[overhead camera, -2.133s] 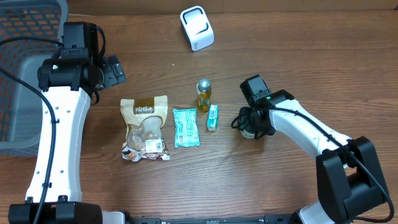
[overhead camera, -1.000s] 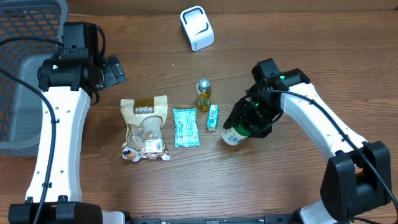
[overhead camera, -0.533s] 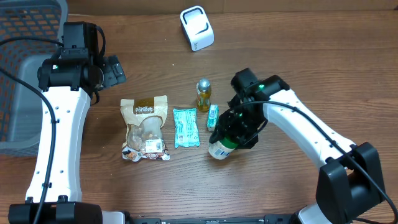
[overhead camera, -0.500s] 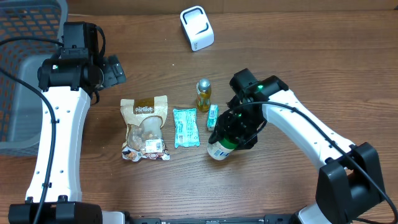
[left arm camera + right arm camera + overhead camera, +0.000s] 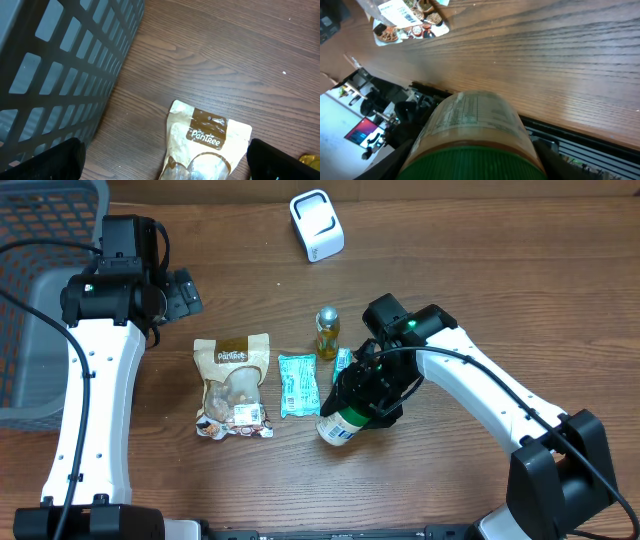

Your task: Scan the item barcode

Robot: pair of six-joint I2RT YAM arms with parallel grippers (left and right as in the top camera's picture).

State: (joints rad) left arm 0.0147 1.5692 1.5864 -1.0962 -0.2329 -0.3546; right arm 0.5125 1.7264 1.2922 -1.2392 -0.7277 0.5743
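Two bottles (image 5: 327, 330), three packets (image 5: 232, 385), one scanner (image 5: 316, 225)

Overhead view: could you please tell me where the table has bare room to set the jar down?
Bare wood: far right of the table, beside the white scanner, and the near edge past the snack bag. Crowded: the middle row from snack bag to small bottle, where the right gripper holds the jar.

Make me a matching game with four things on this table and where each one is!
Things:
1. white scanner
2. green-lidded jar
3. snack pouch
4. grey basket

Places:
A. gripped in the right end effector
B. at the far side of the table, standing alone
C. at the table's left edge
D. lying flat, just left of the teal packet

Pairs: 1-B, 2-A, 3-D, 4-C
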